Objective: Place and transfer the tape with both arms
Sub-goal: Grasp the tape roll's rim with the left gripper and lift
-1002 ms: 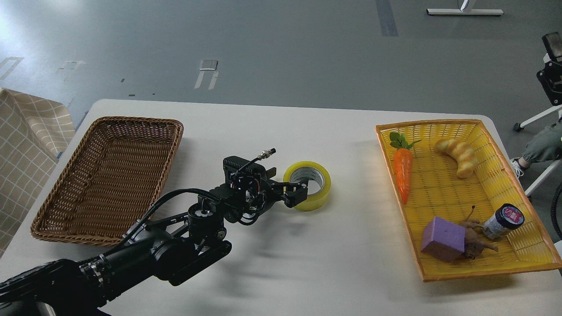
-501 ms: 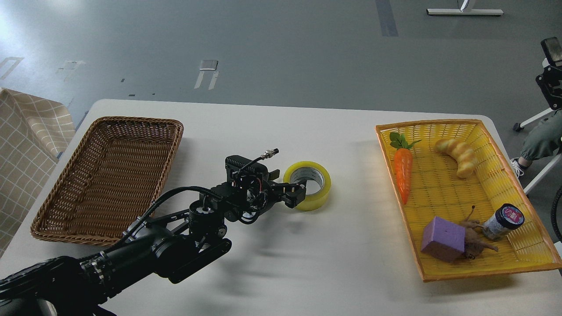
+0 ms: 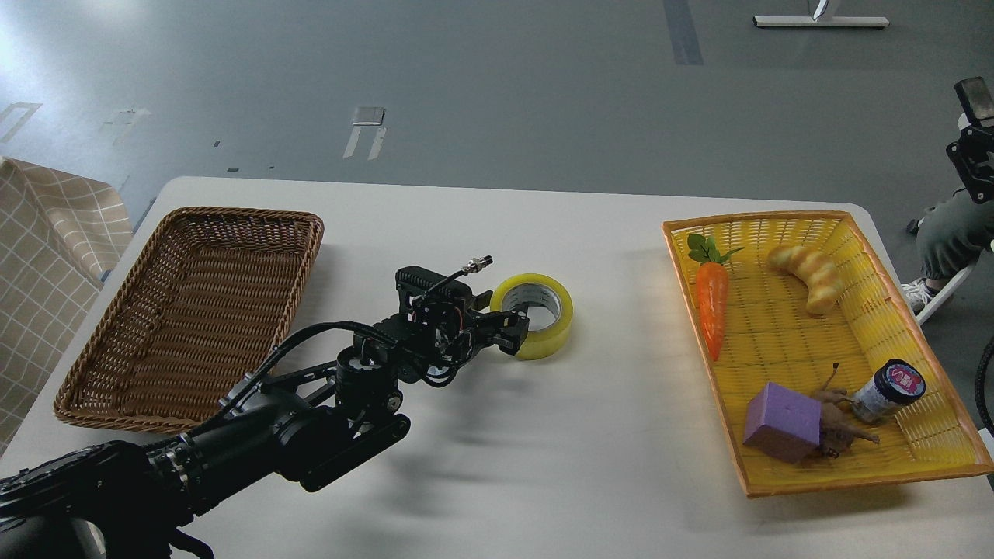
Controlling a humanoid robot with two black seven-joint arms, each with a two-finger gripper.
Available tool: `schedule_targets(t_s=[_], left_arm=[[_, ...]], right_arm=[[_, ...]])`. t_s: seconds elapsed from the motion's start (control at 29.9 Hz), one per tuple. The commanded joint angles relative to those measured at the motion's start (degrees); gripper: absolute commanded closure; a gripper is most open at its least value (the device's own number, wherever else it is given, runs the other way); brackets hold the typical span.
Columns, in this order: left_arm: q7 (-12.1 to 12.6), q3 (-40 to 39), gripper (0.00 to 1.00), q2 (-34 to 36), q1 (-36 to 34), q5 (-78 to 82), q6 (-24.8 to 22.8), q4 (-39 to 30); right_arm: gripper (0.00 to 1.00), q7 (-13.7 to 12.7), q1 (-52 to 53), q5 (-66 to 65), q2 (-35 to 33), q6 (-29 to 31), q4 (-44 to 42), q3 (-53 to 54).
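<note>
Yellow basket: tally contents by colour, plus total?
In the yellow basket:
Orange: 1, the carrot
Tan-yellow: 1, the bread roll
Purple: 1, the block
Brown: 1, the small figure, kind unclear
Dark with red-white lid: 1, the jar
Total: 5

Hidden and cut-off parts, head view

The black two-finger left gripper (image 3: 514, 332) at frame centre covers the near-left wall of the translucent yellow roll of packing tape (image 3: 543, 310); whether its fingers clamp that wall cannot be told. The black jointed left arm (image 3: 233, 442) runs off the lower left corner. The checked beige cloth (image 3: 46, 241) is cut by the left edge. In the yellow plastic basket (image 3: 784, 481), a small brown figure (image 3: 842, 423) is half hidden behind the purple block (image 3: 780, 431), too small to identify. A seated person's grey-green trouser leg (image 3: 951, 233) is cropped at the right edge.
</note>
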Motion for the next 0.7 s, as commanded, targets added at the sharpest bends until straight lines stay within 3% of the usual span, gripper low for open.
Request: schedule_targets(t_s=[0.0, 0.13, 0.23, 0.67], left_arm=[[0.3, 0.0, 0.56, 0.0, 0.0, 0.0, -0.7, 0.4], [0.3, 0.0, 0.61, -0.1, 0.1, -0.2, -1.2, 0.2], [0.3, 0.0, 0.73, -0.1, 0.0, -1.4, -2.0, -0.2], [0.3, -0.1, 0.74, 1.2, -2.1, -4.4, -2.4, -2.1]], right_arm=[[0.00, 0.0, -0.1, 0.0, 0.0, 0.0, 0.0, -0.1], [0.00, 0.0, -0.5, 0.0, 0.0, 0.0, -0.1, 0.0], [0.00, 0.0, -0.8, 0.0, 0.0, 0.0, -0.1, 0.0], [0.00, 0.0, -1.2, 0.0, 0.4, 0.0, 0.0, 0.0]])
